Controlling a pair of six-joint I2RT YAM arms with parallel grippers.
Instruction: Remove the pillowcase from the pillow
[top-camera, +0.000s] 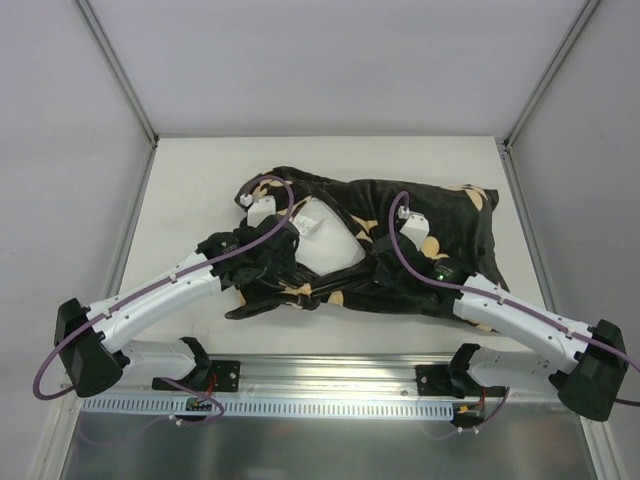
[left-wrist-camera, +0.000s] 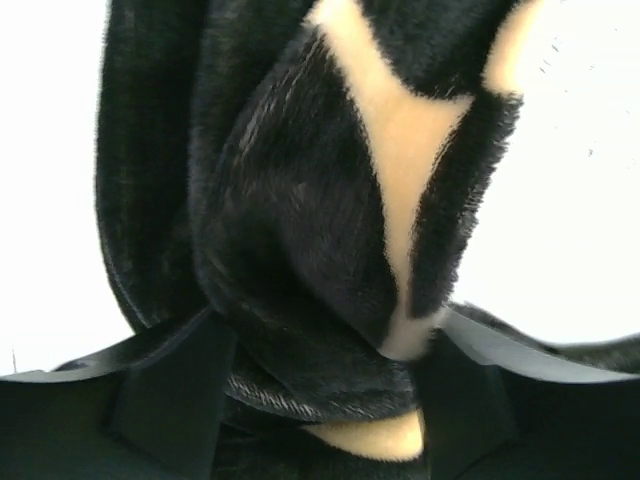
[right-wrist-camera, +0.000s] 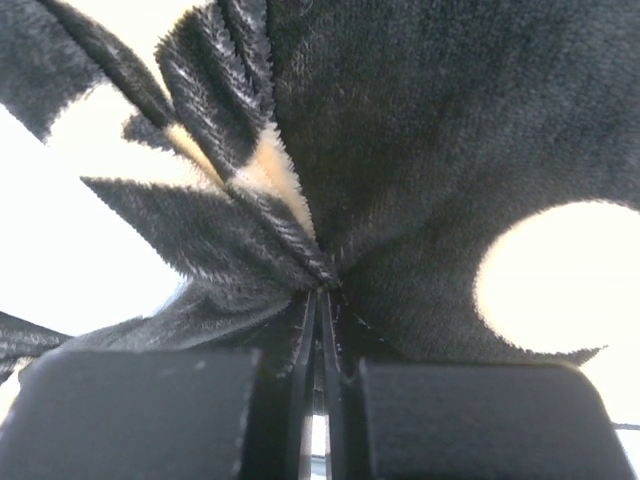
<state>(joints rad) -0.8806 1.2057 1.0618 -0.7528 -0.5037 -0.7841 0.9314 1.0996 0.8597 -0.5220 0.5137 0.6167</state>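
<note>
The black plush pillowcase (top-camera: 440, 215) with tan motifs lies across the middle of the table, bunched at its left end. The white pillow (top-camera: 325, 240) shows through the opening between my two grippers. My left gripper (top-camera: 290, 262) sits at the left of that opening. In the left wrist view it (left-wrist-camera: 325, 400) is open over a thick fold of the pillowcase (left-wrist-camera: 300, 250). My right gripper (top-camera: 378, 252) sits at the right of the opening. In the right wrist view it (right-wrist-camera: 322, 300) is pinched on gathered pillowcase fabric (right-wrist-camera: 430, 150). Most of the pillow is hidden inside the cover.
The white table (top-camera: 200, 200) has metal frame posts at its back corners and grey walls around it. A metal rail (top-camera: 330, 375) with the arm bases runs along the near edge. Purple cables loop over both wrists.
</note>
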